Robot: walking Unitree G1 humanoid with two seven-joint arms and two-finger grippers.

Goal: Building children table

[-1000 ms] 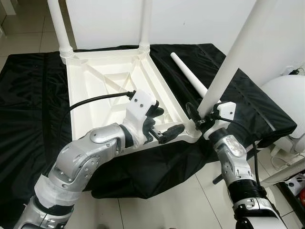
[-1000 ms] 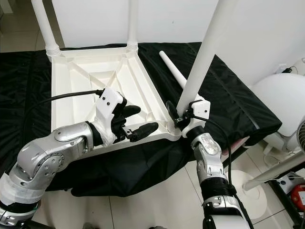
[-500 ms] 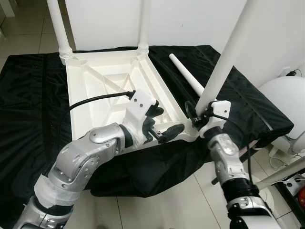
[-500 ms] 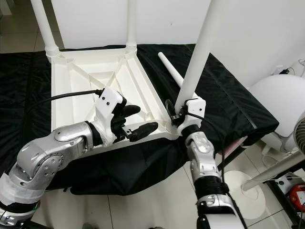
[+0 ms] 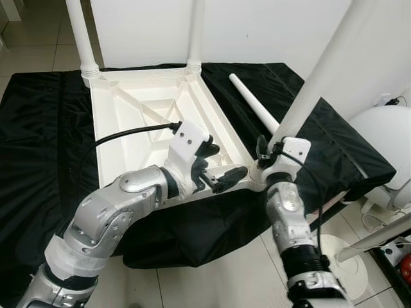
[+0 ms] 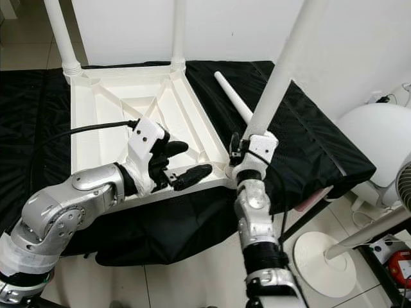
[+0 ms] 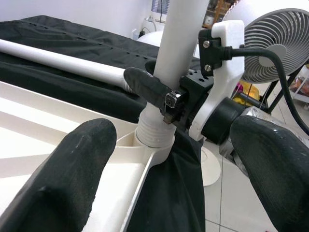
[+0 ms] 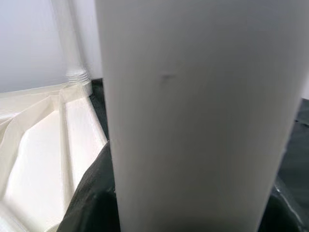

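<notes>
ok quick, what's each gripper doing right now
Left gripper: open, fingers straddling the near edge of the upturned tabletop.
Right gripper: shut on the table leg, just above its corner socket.

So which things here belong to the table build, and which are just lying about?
Part of the job:
- upturned white tabletop
- two far legs already standing
- leg at the near corner, held by the right gripper
- loose leg on the black cloth
- left gripper, open at the near edge

Lying about:
- fan
- round white base

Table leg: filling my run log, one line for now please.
right end effector: shut on table leg | leg in corner socket | left end effector: open at tabletop edge
</notes>
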